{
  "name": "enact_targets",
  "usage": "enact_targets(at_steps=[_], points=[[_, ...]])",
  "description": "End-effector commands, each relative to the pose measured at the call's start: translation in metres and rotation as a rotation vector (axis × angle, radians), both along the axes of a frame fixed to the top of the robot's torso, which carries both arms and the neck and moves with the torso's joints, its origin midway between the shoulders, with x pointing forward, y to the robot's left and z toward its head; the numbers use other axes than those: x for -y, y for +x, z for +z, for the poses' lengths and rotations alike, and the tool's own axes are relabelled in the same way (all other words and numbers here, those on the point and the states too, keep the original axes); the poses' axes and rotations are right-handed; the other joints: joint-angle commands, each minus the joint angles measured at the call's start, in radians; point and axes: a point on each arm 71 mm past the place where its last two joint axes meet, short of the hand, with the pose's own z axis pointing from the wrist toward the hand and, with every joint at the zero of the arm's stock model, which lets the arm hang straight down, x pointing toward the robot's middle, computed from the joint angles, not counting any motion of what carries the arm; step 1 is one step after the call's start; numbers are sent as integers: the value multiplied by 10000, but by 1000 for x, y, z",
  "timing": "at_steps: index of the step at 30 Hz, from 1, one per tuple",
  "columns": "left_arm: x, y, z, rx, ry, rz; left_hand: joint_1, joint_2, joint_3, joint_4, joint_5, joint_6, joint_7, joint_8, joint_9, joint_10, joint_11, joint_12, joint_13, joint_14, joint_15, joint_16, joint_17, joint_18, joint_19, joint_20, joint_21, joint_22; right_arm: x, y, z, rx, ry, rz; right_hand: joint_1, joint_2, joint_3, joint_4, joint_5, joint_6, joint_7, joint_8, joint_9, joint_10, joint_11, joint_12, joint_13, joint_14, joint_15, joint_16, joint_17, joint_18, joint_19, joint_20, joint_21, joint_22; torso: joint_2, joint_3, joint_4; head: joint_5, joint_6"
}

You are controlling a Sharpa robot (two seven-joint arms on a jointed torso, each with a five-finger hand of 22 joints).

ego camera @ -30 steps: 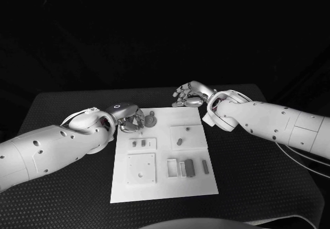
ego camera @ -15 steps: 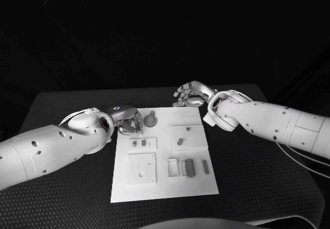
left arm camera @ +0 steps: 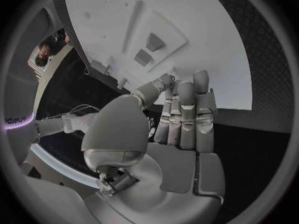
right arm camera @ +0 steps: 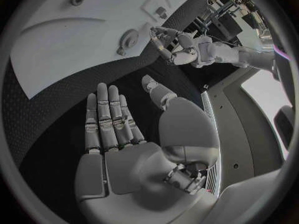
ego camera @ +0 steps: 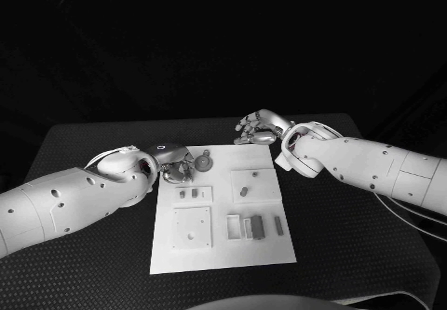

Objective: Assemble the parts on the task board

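The white task board [ego camera: 223,255] lies in the middle of the table. A round grey part [ego camera: 203,163] sits near its far left corner. Two small parts [ego camera: 188,193] lie on a raised plate, and one small part [ego camera: 243,191] stands on a square plate. Several oblong parts [ego camera: 255,227] lie further towards me. My left hand [ego camera: 175,166] hovers at the board's far left edge, just beside the round part, fingers curled and most likely holding a part. My right hand [ego camera: 256,128] hangs past the board's far edge, above the black table, with its fingers half curled and empty [right arm camera: 115,122].
A square plate with holes [ego camera: 190,227] sits on the board's near left. The black table [ego camera: 354,219] stretches free on both sides of the board. In the right wrist view the left hand [right arm camera: 171,42] appears next to the round part [right arm camera: 129,37].
My left hand has edged slightly towards me beside the round part. The right hand and the parts on the board have stayed put.
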Motion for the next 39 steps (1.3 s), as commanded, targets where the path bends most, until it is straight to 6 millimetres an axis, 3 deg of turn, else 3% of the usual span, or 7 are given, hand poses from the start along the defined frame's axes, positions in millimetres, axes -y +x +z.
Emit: enact_targets(at_steps=[1, 17, 39], points=[[2, -1, -1, -58, 122, -133, 4, 133, 55, 3, 23, 85, -13, 33, 17, 65, -12, 31, 7, 79, -11, 62, 15, 388, 34, -14, 18, 40, -1, 0, 1, 60, 46, 96, 103, -32, -67, 3, 23, -62, 399, 45, -11, 27, 52, -39, -17, 41, 38, -43, 16, -148, -40, 39, -39, 18, 2, 7, -3, -12, -9], [3, -3, -4, -284, 454, -228, 2, 137, 55, 0, 22, 84, -14, 35, 18, 82, -19, 29, 4, 80, -18, 69, 23, 384, 46, -22, 18, 55, -1, 0, 1, 47, 48, 89, 109, -31, -71, 7, 23, -64, 401, 47, -18, 26, 54, -35, -39, 47, 40, -62, 28, -147, -38, 41, -53, 29, -4, 8, 13, -35, -36], [10, -6, -18, -528, 739, -375, -2, 146, 55, -5, 19, 75, -12, 33, 16, 88, -22, 19, -3, 67, -21, 71, 32, 376, 44, -28, 10, 73, -1, 0, 0, 44, 49, 92, 113, -26, -78, 14, 23, -64, 402, 52, -27, 29, 55, -27, -68, 58, 40, -86, 46, -144, -32, 43, -69, 44, 7, 15, -15, -74, -47]])
